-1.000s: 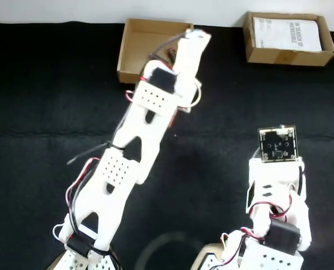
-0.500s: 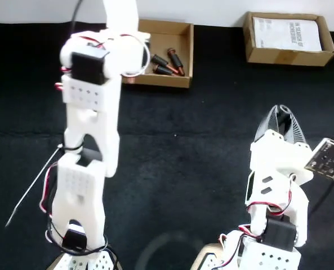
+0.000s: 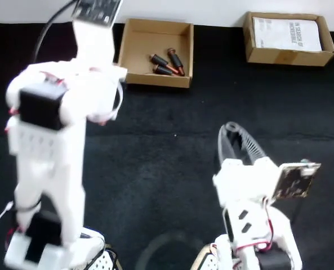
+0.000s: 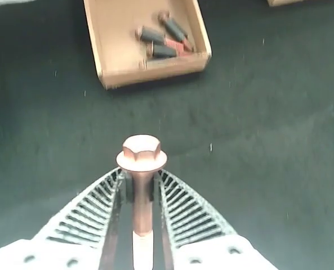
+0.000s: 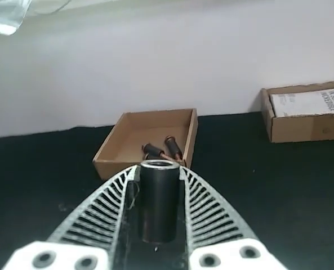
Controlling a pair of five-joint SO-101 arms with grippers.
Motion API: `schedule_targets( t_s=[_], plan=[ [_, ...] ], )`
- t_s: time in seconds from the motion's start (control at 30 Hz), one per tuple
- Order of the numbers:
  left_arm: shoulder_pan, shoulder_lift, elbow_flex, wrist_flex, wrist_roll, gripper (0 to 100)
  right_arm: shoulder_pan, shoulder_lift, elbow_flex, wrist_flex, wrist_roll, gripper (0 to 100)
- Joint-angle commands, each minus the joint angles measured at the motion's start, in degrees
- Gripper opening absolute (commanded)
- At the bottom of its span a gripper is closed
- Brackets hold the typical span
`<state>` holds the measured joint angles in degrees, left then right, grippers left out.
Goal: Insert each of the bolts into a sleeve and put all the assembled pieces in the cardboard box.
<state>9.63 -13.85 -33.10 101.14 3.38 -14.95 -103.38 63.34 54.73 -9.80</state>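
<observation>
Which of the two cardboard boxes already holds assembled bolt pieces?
The shallow brown cardboard box on the left in the high view: three dark-sleeved copper bolts lie inside. The other box holds printed paper.

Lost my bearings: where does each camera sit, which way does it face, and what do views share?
High view: fixed above the table, looking down; shows left arm and right arm, box at the far edge.
Left wrist view: on the left arm, looking down along the left gripper, shut on a bolt.
Right wrist view: on the right arm, looking level toward the wall along the right gripper, shut on a sleeve.
Shared: all three show the box holding three assembled pieces.
</observation>
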Motion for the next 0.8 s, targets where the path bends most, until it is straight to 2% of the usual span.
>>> schedule_targets(
  t_s=[0.0, 0.17, 0.3, 0.47, 0.63, 0.77],
  plan=[
    [-0.1, -11.0, 9.1, -0.4, -0.4, 1, -1.7, -1.8, -3.5, 8.6, 4.7, 0.7],
    [-0.1, -18.6, 19.4, -3.6, -0.4, 1, -2.2, -1.5, -2.9, 12.9, 10.5, 0.7],
    [-0.1, -23.6, 27.1, -3.5, -0.3, 1, -5.6, -1.6, -1.6, 17.5, 15.2, 0.7],
    [-0.1, -30.0, 38.8, -4.0, -0.3, 1, -9.1, -1.6, 1.1, 18.8, 15.6, 0.7],
    [1.4, -35.4, 51.6, -8.8, -0.3, 1, -10.9, -1.6, 5.8, 11.1, 15.4, 0.7],
    [1.6, -41.6, 62.2, -20.0, -0.2, 1, -10.9, -1.6, 10.6, 1.4, 15.4, 0.7]
  ],
)
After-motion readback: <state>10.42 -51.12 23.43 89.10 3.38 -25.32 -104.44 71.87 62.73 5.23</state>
